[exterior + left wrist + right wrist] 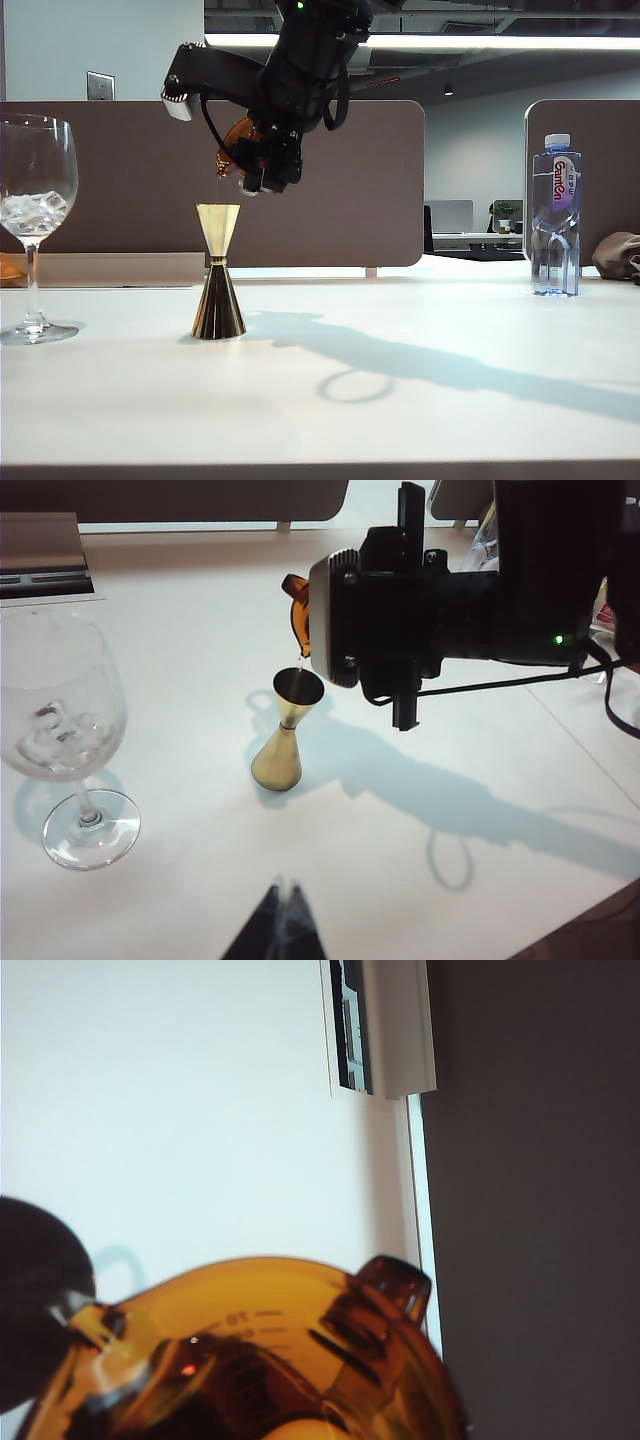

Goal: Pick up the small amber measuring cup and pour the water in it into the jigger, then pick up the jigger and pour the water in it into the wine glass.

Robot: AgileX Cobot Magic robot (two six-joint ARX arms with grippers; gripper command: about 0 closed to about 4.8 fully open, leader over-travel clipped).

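A: Arm pose?
B: Right arm reaches in from above, wrist bent down and rolled over the jigger (218, 272). The right gripper (258, 172) is clamped on the small amber measuring cup (236, 143), jaws part-way apart around it, cup tipped with its spout down.

A: Where's the cup relative to the jigger?
B: Just above the upper cone's rim, not touching. In the left wrist view a thin thread of water (299, 664) runs from the cup's lip (297, 610) into the jigger's open top (298, 687). Right wrist view has amber cup wall (260, 1360) across its lower part, markings visible – fingers themselves hard to make out there.

A: Left gripper?
B: Only dark fingertips at the edge of its own view (281, 928), well above the table (480, 860), holding nothing – they look close together, but I cannot tell how far open. Well apart from the jigger.

A: Counts?
B: One amber cup, one jigger, one wine glass (33, 215), one plastic water bottle (556, 215).

A: Glass position?
B: Upright at the far left of the table, something clear and icy in the bowl. Jigger upright between it and the bottle; bottle far right, toward the back.
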